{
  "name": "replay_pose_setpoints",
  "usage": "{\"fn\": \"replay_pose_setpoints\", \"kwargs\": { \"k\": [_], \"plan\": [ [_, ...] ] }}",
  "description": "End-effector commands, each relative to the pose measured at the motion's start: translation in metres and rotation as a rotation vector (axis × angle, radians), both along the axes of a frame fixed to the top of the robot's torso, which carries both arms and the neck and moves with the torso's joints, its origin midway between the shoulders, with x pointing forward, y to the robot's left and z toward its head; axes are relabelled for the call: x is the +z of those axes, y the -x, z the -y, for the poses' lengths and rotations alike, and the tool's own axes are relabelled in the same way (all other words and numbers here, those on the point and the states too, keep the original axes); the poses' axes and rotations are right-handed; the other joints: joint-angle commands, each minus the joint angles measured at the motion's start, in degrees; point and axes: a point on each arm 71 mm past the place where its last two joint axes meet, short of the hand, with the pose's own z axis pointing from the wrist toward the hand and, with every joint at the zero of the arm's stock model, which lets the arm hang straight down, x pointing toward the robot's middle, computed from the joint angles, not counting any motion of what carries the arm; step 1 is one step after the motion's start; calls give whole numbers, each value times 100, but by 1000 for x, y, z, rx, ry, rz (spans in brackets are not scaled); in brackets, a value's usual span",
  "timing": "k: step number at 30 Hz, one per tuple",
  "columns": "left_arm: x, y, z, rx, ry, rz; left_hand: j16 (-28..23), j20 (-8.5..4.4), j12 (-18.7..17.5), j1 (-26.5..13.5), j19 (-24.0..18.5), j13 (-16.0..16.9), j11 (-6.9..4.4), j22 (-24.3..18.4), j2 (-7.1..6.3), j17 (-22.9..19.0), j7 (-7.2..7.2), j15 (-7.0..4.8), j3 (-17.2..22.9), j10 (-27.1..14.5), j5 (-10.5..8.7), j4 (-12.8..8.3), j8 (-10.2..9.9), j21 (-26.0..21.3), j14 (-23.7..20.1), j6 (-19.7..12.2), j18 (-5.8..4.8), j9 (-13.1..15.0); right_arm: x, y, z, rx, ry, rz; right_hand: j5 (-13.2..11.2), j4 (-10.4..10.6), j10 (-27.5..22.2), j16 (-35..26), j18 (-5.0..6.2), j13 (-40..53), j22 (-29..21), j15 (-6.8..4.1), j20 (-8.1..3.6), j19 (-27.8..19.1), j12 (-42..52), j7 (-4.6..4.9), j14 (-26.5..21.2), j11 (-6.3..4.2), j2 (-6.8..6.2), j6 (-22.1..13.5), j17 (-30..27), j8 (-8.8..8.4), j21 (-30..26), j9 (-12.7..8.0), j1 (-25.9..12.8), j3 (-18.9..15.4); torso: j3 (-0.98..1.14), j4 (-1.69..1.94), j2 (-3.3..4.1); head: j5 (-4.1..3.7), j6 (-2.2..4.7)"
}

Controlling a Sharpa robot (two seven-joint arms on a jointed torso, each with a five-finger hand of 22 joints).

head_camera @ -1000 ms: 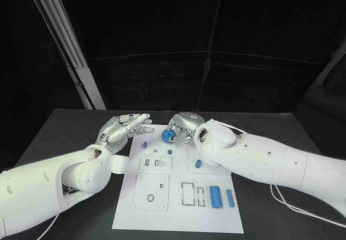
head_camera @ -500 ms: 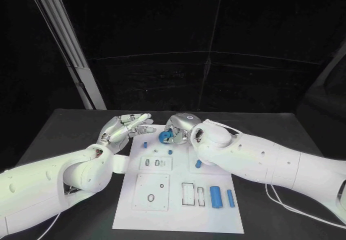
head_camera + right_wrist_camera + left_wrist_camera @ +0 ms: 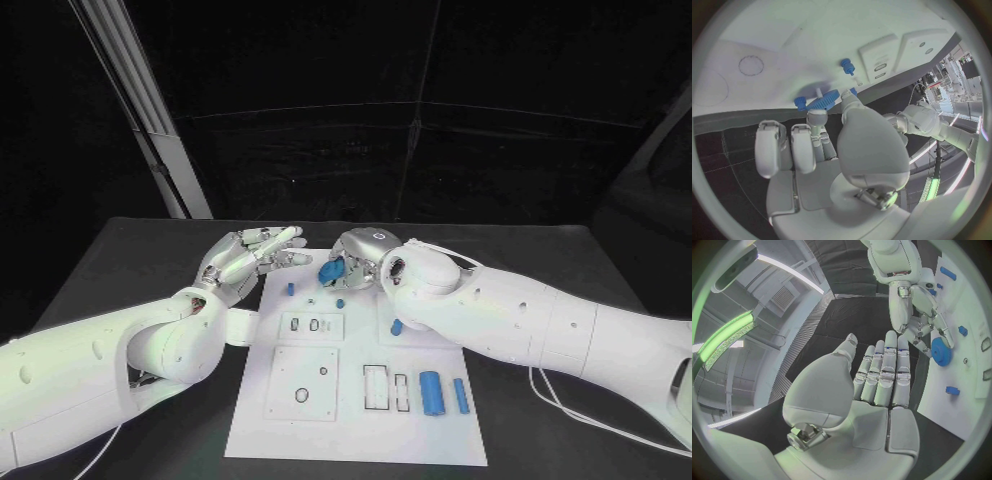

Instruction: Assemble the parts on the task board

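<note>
holding blue gear in right hand, barely moved | left hand unchanged, fingers apart, empty

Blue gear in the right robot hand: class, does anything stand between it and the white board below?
A short pale post does. The right robot hand holds the blue gear over the board's far end; the left robot hand stays beside it.

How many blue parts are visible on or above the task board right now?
7: a gear held by the right hand; two small pegs and another small part at the far end; one mid-board; two cylinders near the front. The arms may hide more.
</note>
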Motion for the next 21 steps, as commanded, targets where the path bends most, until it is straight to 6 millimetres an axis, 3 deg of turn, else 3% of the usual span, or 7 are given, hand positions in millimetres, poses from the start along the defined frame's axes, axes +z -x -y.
{"fn": "replay_pose_setpoints", "kwargs": {
  "k": [1,14,21],
  "plan": [
    [1,0,1,-12,8,5,-24,32,-31,11,-10,-6,-3,-9,61,9,1,2,5,-22,-2,-36,-37,-38,-41,15,39,-1,0,0,2,-6,11,-3,45,-8,-36,-28,-35,-1,267,53,41,6,-19,2,276,15,25,-30,5,-23,-16,7,-57,-45,3,0,-1,4,-2],
    [1,0,1,-11,7,5,-24,32,-31,11,-10,-6,-3,-9,61,9,1,2,5,-22,-2,-36,-37,-38,-41,15,39,-1,6,3,4,6,-46,22,321,-34,101,1,-51,251,349,21,22,60,259,-55,293,-32,285,181,84,73,15,37,-56,-45,7,1,4,0,-9],
    [1,0,1,-10,7,4,-24,32,-31,11,-10,-6,-3,-9,61,9,1,2,5,-22,-2,-36,-37,-38,-41,15,39,-1,9,5,7,7,-81,47,338,-36,113,3,-51,275,350,19,20,61,286,-57,294,-33,291,185,90,73,15,37,-54,-46,1,1,1,-2,-11]
  ]
}}
